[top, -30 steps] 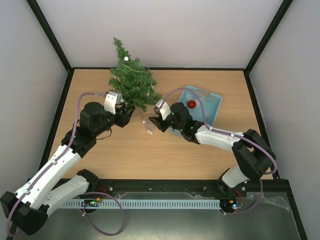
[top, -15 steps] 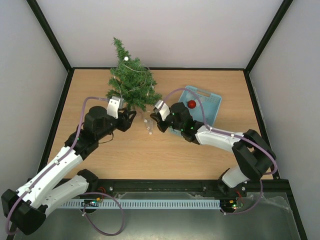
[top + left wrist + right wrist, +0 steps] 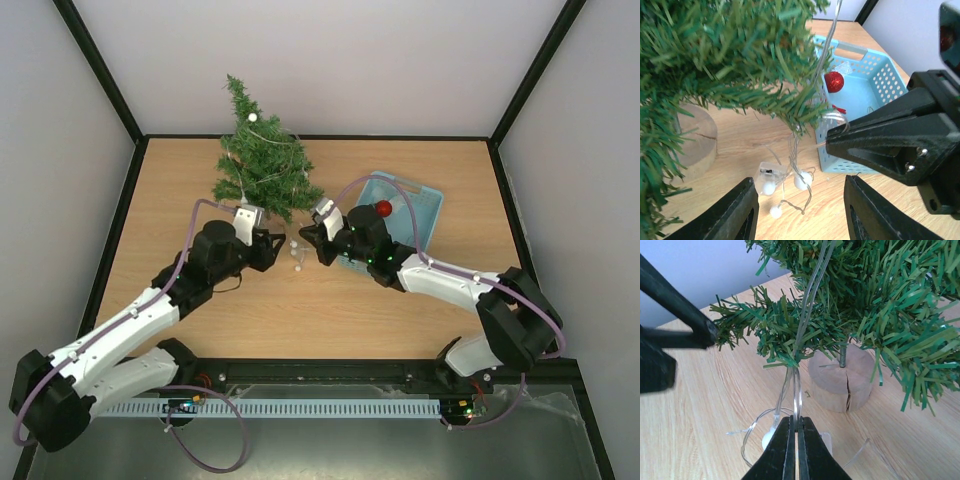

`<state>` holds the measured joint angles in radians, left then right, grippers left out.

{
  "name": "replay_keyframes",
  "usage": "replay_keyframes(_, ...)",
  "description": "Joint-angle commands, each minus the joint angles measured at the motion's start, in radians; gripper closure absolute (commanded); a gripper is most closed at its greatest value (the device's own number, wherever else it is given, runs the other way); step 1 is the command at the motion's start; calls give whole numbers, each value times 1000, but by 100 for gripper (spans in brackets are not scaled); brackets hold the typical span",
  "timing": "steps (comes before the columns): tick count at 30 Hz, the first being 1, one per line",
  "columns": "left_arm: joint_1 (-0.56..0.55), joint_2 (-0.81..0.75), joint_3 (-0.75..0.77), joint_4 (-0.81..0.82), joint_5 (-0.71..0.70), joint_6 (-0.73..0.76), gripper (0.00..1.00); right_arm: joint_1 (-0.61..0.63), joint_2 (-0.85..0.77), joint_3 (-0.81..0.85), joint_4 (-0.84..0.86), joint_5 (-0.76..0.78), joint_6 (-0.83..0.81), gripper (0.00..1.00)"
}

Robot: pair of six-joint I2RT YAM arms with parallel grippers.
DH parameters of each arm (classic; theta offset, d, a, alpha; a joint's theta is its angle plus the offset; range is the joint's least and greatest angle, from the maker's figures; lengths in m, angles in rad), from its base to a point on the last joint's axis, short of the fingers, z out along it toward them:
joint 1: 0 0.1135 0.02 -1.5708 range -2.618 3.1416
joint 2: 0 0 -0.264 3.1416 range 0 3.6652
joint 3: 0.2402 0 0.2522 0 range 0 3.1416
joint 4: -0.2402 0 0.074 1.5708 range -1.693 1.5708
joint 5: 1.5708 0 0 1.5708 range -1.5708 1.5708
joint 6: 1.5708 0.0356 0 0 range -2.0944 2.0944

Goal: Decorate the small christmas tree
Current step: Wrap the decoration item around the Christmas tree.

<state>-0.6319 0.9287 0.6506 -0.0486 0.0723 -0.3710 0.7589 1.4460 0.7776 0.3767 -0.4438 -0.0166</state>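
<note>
Pinching light string (image 3: 807,300) with right gripper (image 3: 796,440), clamped shut, just under small christmas tree (image 3: 262,165) | strand axis vertical, up into tree | left gripper (image 3: 800,205) parted, empty, nearer tree's trunk

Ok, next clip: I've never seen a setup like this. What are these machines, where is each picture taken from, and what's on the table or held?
The machines are a left arm and a right arm, robots bolted at the near edge of a wooden table. The overhead picture comes from a fixed camera above and behind them; the other two come from cameras on each wrist. On the table stand a small christmas tree on a wooden disc and a light blue basket holding a red glitter ball. A thin light string with small white bulbs hangs from the tree onto the table. The right gripper is shut on its wire; the left gripper is open beside it, holding nothing.
</note>
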Motion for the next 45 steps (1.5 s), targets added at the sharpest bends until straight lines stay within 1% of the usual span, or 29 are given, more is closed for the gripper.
replay_keyframes(1,-25,31,-41,84,-36,-29,52,5,-36,-10,40,-20,58,98)
replay_keyframes(12,-52,117,-94,235,-30,-27,53,5,-55,-10,43,-35,75,98)
replay_keyframes(25,-54,195,-115,321,3,-28,53,5,-47,-6,50,-38,88,98)
replay_keyframes(26,-54,203,-115,323,5,-27,55,5,-47,-6,51,-38,88,98)
replay_keyframes(27,-55,207,-116,324,10,-23,60,5,-47,-5,51,-38,90,98)
replay_keyframes(29,-54,210,-119,325,17,-15,74,4,-50,-4,48,-35,89,98)
replay_keyframes(30,-54,207,-123,324,18,-10,83,5,-53,-4,44,-28,86,98)
replay_keyframes(31,-55,203,-128,322,16,-6,94,4,-59,-3,37,-15,81,98)
replay_keyframes(32,-54,198,-135,319,9,-4,97,5,-66,-3,31,4,74,98)
replay_keyframes(38,-54,180,-149,288,-34,-5,98,3,-89,1,24,161,76,98)
replay_keyframes(45,-52,174,-138,259,-69,-15,98,2,-78,11,27,248,113,98)
